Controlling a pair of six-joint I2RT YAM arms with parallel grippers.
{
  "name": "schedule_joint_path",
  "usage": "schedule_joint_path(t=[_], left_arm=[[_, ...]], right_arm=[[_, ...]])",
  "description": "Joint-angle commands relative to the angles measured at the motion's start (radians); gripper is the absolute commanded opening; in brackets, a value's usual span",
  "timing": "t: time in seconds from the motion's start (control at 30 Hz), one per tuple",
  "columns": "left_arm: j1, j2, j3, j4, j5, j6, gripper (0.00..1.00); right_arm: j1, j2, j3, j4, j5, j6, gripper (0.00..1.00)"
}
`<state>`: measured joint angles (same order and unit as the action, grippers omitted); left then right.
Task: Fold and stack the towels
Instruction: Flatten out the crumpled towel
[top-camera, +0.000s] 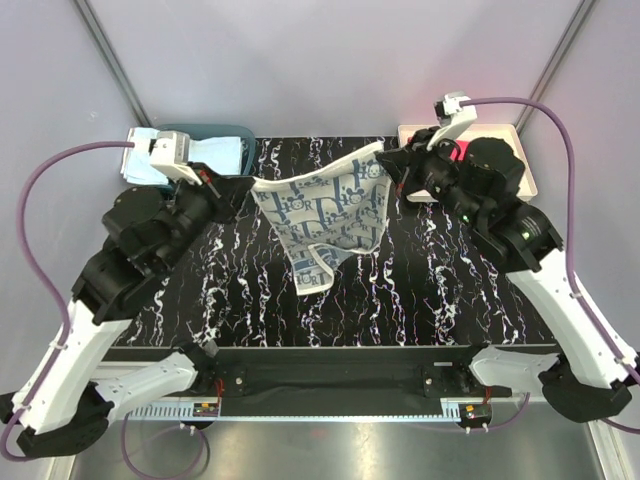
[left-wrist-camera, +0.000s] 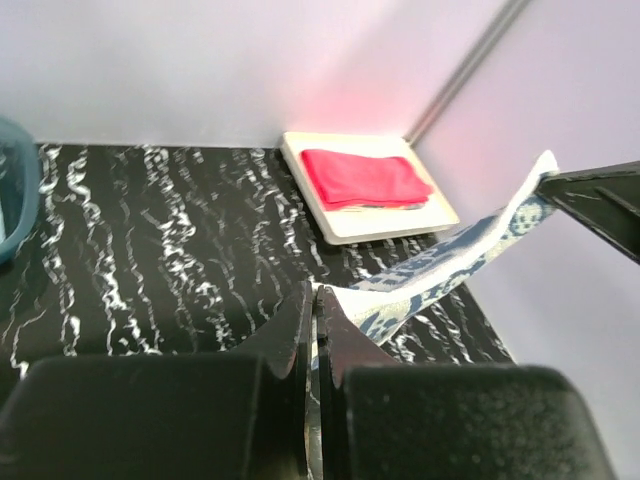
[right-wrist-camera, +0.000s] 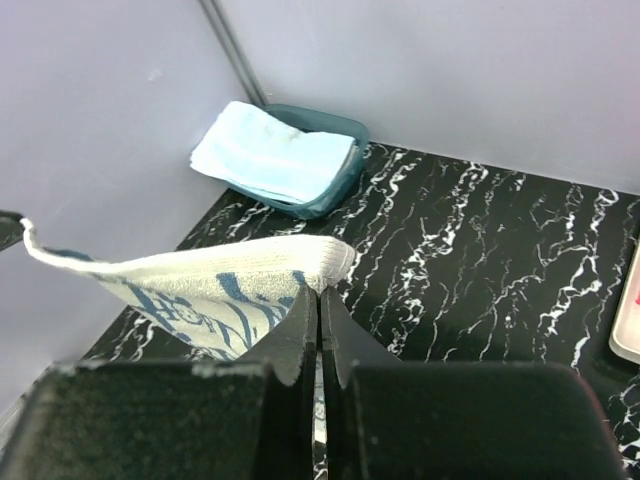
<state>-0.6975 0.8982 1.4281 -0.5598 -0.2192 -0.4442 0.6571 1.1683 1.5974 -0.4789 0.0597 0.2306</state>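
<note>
A white towel with blue patterns (top-camera: 325, 215) hangs stretched between my two grippers above the black marbled table. My left gripper (top-camera: 243, 185) is shut on its left corner, seen pinched in the left wrist view (left-wrist-camera: 317, 292). My right gripper (top-camera: 392, 162) is shut on its right corner, seen pinched in the right wrist view (right-wrist-camera: 321, 291). The towel's lower part droops toward the table (top-camera: 312, 275). A red-pink towel (left-wrist-camera: 365, 178) lies folded on the cream tray (left-wrist-camera: 345, 227). A light blue towel (right-wrist-camera: 270, 152) lies on the teal basket (right-wrist-camera: 335, 185).
The teal basket (top-camera: 225, 135) stands at the back left corner and the cream tray (top-camera: 522, 165) at the back right, partly hidden by my right arm. Grey walls close the back and sides.
</note>
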Motion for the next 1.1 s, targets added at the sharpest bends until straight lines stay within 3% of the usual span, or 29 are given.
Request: schedule_joint_path(t=[0.0, 0.47, 0.8, 0.87, 0.97, 1.07], left_arm=[[-0.008, -0.019, 0.081, -0.022, 0.081, 0.035, 0.00], [-0.010, -0.018, 0.258, -0.061, 0.182, 0.007, 0.00], [-0.008, 0.088, 0.265, -0.074, 0.051, 0.010, 0.00], [0.035, 0.154, 0.258, -0.059, 0.046, 0.010, 0.00], [0.222, 0.224, 0.195, 0.032, 0.200, -0.050, 0.00], [0.335, 0.342, 0.157, 0.115, 0.273, -0.065, 0.00]], right_arm=[[0.012, -0.050, 0.056, -0.021, -0.043, 0.016, 0.00], [0.013, -0.116, 0.171, -0.079, -0.135, 0.026, 0.00], [0.012, -0.061, 0.121, -0.053, -0.043, 0.001, 0.00], [0.010, 0.000, 0.107, -0.032, 0.010, -0.029, 0.00], [-0.003, 0.132, 0.117, 0.011, 0.049, -0.075, 0.00], [-0.115, 0.289, 0.142, 0.078, -0.057, -0.065, 0.00]])
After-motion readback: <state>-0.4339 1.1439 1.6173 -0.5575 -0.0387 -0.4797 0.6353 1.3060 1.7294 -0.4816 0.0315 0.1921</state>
